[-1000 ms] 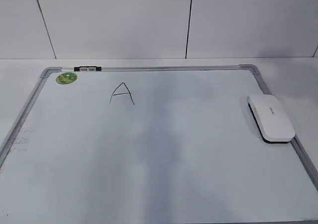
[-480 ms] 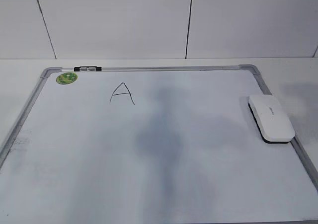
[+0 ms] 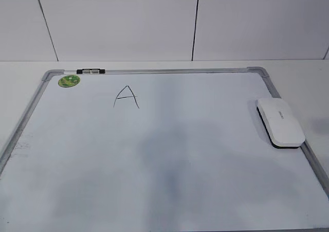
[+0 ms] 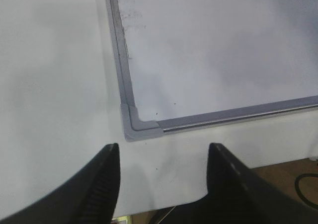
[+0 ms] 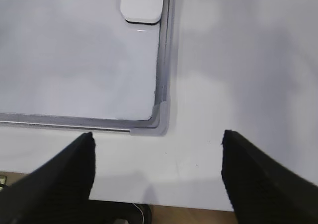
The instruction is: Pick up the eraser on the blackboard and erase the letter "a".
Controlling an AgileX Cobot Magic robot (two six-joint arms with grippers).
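White eraser (image 3: 280, 122) lies flat at the right edge of the blackboard (image 3: 154, 165), well apart from the letter "A" (image 3: 126, 96). Left gripper (image 4: 163, 177) and right gripper (image 5: 158, 169) hang over the near corners, jaws apart, holding nothing.

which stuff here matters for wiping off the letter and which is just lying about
For the job:
- eraser, lying at the board's right edge
- blackboard, a white board in a grey frame
- letter "A", written upper left on the board
- right gripper, open and empty, nearer the eraser

Just lying about:
- green sticker
- marker on the top frame
- left gripper, open and empty
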